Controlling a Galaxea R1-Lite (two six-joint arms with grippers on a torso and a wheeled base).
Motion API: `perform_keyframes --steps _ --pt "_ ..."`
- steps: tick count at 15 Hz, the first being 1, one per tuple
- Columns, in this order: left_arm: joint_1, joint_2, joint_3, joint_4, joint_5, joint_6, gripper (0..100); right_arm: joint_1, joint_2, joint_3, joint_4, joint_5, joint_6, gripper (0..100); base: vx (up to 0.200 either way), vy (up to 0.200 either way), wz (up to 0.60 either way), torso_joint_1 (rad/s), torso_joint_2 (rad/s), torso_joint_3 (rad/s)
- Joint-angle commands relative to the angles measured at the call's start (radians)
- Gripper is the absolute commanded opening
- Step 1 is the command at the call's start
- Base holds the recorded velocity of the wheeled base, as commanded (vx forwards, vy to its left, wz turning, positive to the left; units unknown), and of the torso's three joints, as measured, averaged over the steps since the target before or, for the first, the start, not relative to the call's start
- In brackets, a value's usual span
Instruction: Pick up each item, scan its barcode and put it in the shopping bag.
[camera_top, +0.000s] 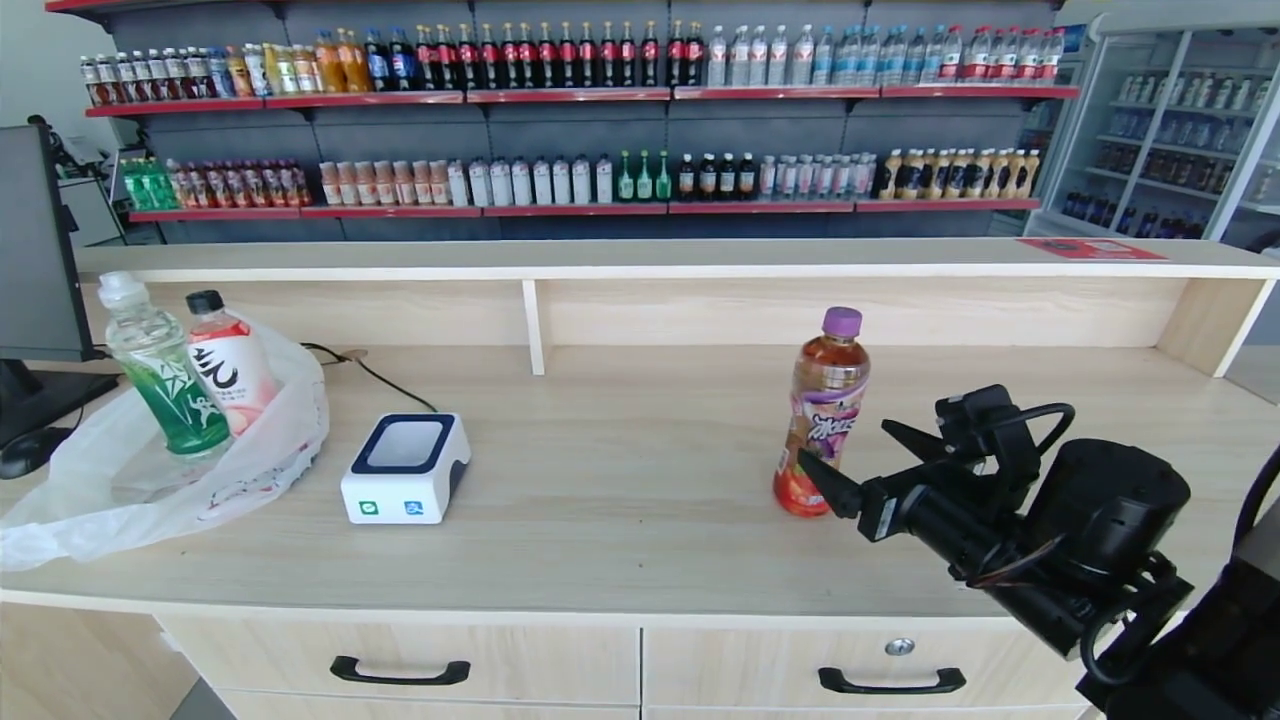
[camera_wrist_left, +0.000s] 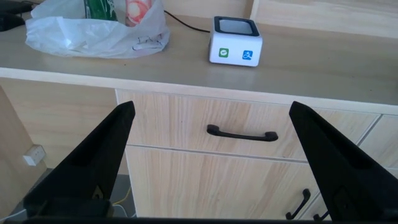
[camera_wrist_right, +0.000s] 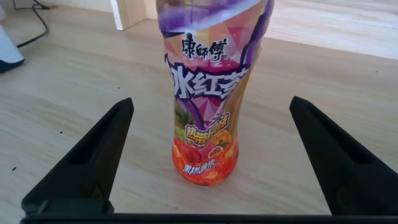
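The right pincer (camera_top: 848, 445) is open wide and holds nothing. The tall plastic bottle of orange-red drink with a purple cap (camera_top: 825, 390) stands upright just in front of the gap between its black fingers (camera_top: 830, 488), on the right side of the light wooden counter (camera_top: 620, 520). The fingers seem not to touch it, but that is hard to tell. The left pincer (camera_wrist_left: 211, 106) is wide open too, low near the wooden drawers (camera_wrist_left: 186, 124). The small white box scanner (camera_top: 405, 468) sits left of the middle. Far left lies the thin white plastic shopping bag (camera_top: 100, 490) with a green-label bottle (camera_top: 165, 385) and a pink and white bottle (camera_top: 235, 365) in it.
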Motion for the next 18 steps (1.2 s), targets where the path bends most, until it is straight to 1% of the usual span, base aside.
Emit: perform_keyframes --steps 1,4,6,9,14,18 --pt "0.000 0.000 0.000 0.000 0.000 0.001 100 0.002 0.021 -0.012 -0.001 -0.002 0.000 100 0.000 0.000 0.00 0.000 0.00 0.000" --pt "0.000 0.000 0.000 0.000 0.000 0.001 100 0.002 0.049 -0.049 -0.001 -0.002 0.002 100 0.000 0.000 0.00 0.000 0.00 0.000" --pt "0.000 0.000 0.000 0.000 0.000 0.001 100 0.030 0.072 -0.078 -0.001 -0.002 0.008 100 0.000 0.000 0.00 0.000 0.00 0.000" --pt "0.002 0.000 0.000 0.000 0.000 0.000 100 0.031 0.107 -0.107 -0.001 -0.013 0.011 100 0.000 0.000 0.00 0.000 0.00 0.000" --pt "0.002 0.000 0.000 0.000 0.000 0.000 100 0.037 0.196 -0.247 -0.001 -0.041 0.020 100 0.000 0.000 0.00 0.000 0.00 0.000" --pt "0.000 0.000 0.000 0.000 0.000 -0.002 100 0.057 0.238 -0.296 -0.001 -0.054 0.020 100 0.000 0.000 0.00 0.000 0.00 0.000"
